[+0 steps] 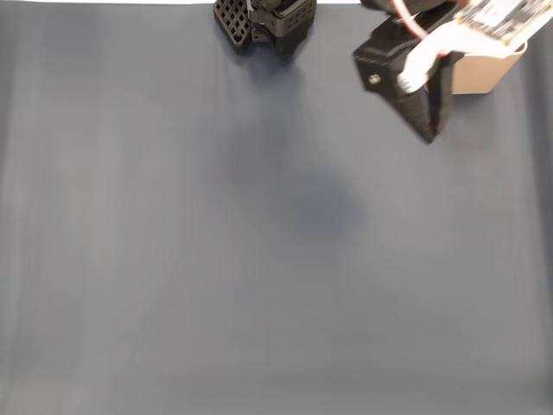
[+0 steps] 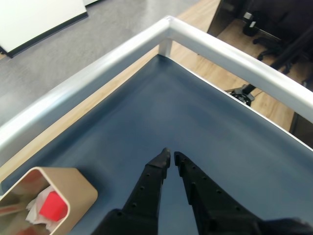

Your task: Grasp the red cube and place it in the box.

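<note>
Down to the left of the hand (image 2: 171, 155) in the wrist view, the red cube (image 2: 53, 205) lies inside the box (image 2: 80, 188), resting among pale crumpled material. The hand hangs above the dark blue counter (image 2: 195, 112), its two black fingers (image 2: 151, 178) nearly closed, only a sliver of gap at the tips, grasping nothing. Beyond the fingertips a silver rail (image 2: 98, 63) frames the counter's corner. From the fixed view, the arm (image 1: 415, 82) overlaps the box (image 1: 479, 73) at the counter's (image 1: 216, 259) far right edge.
</note>
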`<control>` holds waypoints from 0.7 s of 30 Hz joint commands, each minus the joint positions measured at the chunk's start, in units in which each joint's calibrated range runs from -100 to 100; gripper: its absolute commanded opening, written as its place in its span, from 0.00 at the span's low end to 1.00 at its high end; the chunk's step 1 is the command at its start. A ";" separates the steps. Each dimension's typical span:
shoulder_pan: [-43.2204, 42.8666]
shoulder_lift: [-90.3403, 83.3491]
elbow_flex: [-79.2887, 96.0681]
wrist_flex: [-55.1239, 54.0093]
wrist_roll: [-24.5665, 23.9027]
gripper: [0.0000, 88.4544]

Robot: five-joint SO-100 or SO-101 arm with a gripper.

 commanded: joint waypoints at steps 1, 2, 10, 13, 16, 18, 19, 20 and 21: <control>5.31 -0.64 -1.61 -1.03 -0.63 0.00; 6.80 -0.99 -1.24 -1.19 -0.78 0.00; 18.73 -5.58 6.79 -6.27 -0.93 0.00; 24.41 -11.30 15.82 -9.80 -0.93 0.00; 25.83 -15.20 20.29 -10.86 -1.07 0.00; 26.54 -17.89 22.76 -11.03 -1.37 0.00; 26.83 -19.18 23.85 -11.03 -1.51 0.00; 27.11 -20.57 25.13 -11.03 -1.56 0.00; 27.40 -21.78 26.22 -11.03 -1.66 0.00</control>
